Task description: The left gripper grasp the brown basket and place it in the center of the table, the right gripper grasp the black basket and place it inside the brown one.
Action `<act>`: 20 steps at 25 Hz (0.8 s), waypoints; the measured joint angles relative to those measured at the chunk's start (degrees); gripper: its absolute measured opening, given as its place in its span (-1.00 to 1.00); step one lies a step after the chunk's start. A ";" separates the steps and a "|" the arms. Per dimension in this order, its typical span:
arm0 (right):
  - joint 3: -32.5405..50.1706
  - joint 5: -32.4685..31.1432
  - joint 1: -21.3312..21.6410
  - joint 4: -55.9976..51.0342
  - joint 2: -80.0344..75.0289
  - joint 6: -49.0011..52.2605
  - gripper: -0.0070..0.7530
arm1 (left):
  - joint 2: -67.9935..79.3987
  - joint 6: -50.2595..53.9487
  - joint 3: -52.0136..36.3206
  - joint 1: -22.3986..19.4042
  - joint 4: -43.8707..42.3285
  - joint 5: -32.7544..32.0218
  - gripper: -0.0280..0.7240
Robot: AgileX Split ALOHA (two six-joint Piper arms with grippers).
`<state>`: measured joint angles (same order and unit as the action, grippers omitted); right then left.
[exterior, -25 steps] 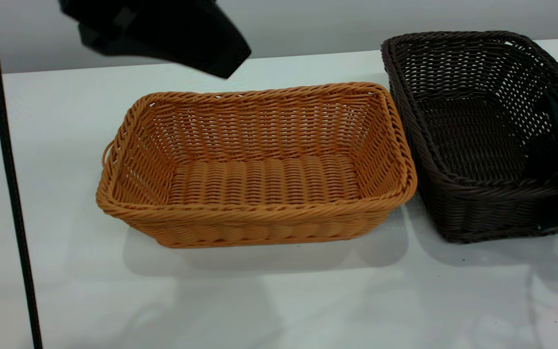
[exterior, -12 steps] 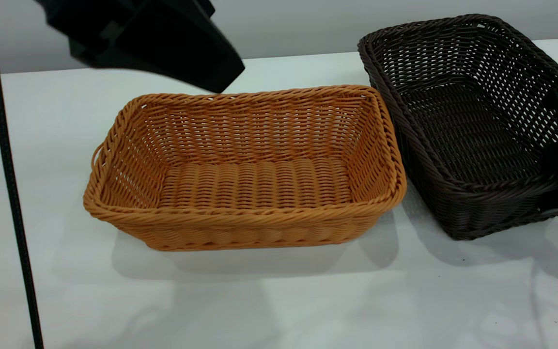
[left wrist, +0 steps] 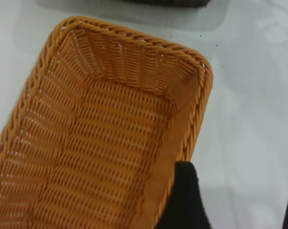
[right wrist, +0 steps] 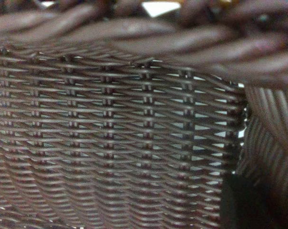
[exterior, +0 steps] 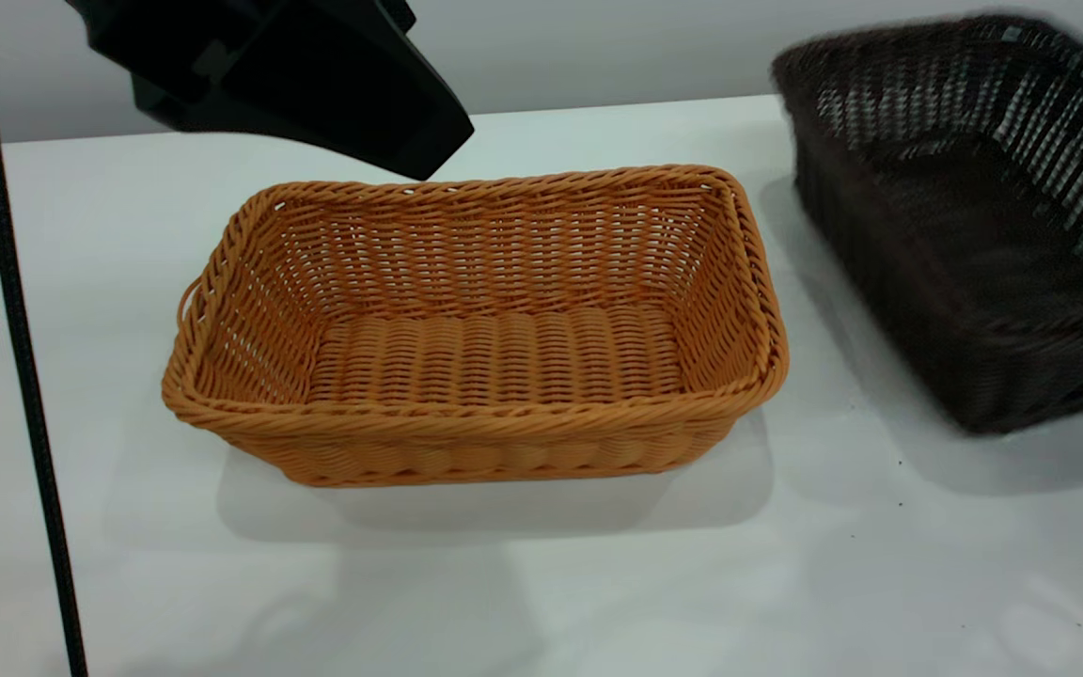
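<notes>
While the brown basket (exterior: 476, 324) lies lengthwise left-right, the black basket (exterior: 974, 216) angles; the right gripper grasps the black basket, the left holds nothing.

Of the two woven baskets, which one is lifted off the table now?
The dark brown-black rectangular wicker basket at the right, tilted and blurred above its shadow. The orange-tan rectangular wicker basket rests flat on the white table.

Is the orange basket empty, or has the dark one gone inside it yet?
Empty. The brown basket shows only bare woven floor; the black basket is apart, to its right.
</notes>
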<state>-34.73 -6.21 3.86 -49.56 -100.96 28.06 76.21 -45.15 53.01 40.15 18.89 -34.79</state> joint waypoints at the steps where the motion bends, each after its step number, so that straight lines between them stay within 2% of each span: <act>1: -0.12 -0.69 1.75 0.27 1.10 -2.22 -0.66 | 0.00 -0.26 0.00 0.00 0.00 0.32 0.41; 8: -4.19 -13.91 14.71 1.19 7.67 -20.50 -0.66 | -0.16 -1.21 0.12 0.00 0.12 1.53 0.41; 12: -9.25 -25.01 20.55 2.59 8.61 -31.62 -0.66 | -1.50 -1.01 2.64 0.00 0.45 1.47 0.41; 15: -13.72 -33.47 21.90 5.50 8.61 -37.65 -0.66 | -2.91 -0.50 5.85 0.00 1.98 1.47 0.41; 20: -19.20 -44.28 19.78 12.72 8.61 -39.55 -0.66 | -4.52 -0.45 10.57 0.00 3.41 0.94 0.41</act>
<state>-53.94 -50.49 23.64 -36.84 -92.35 -11.49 71.68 -45.60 63.58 40.15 22.30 -33.85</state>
